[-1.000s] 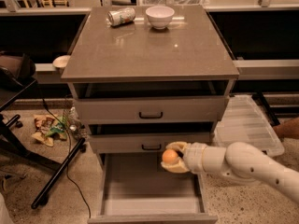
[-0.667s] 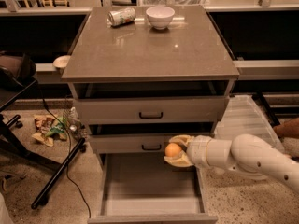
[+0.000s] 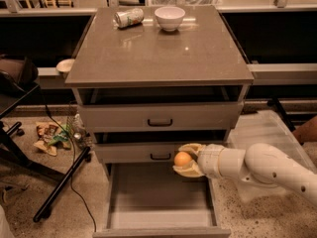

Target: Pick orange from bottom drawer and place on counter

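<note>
Orange (image 3: 182,158) sits gripped between the two fingers of the claw (image 3: 185,160), held above the open bottom drawer (image 3: 156,195), just in front of the shut middle drawer (image 3: 129,153). Higher up, the counter (image 3: 163,53) carries a white bowl (image 3: 170,18) and a tipped can (image 3: 129,18).

Stray items in view
A white bowl (image 3: 169,18) stood beside a can (image 3: 129,18) lying sideways; wrappers (image 3: 49,135) littered the floor (image 3: 29,197).
</note>
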`<state>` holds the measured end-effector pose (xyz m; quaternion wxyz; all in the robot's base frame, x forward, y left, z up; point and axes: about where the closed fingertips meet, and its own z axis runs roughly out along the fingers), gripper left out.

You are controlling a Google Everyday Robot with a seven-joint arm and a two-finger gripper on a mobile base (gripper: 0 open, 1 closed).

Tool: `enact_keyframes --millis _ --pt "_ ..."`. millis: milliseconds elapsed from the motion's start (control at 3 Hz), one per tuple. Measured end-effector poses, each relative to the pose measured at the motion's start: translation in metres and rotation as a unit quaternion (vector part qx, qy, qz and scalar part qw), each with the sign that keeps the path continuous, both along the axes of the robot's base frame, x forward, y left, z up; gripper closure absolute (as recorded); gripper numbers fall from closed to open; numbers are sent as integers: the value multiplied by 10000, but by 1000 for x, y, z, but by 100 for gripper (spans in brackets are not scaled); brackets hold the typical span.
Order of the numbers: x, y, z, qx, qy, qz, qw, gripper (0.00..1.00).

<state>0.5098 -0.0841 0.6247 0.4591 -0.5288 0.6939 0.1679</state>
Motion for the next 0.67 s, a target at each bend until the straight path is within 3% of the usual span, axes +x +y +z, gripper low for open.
enact_keyframes --millis 667 --pt "24 -32 80 173 -291 -267 9991 100"
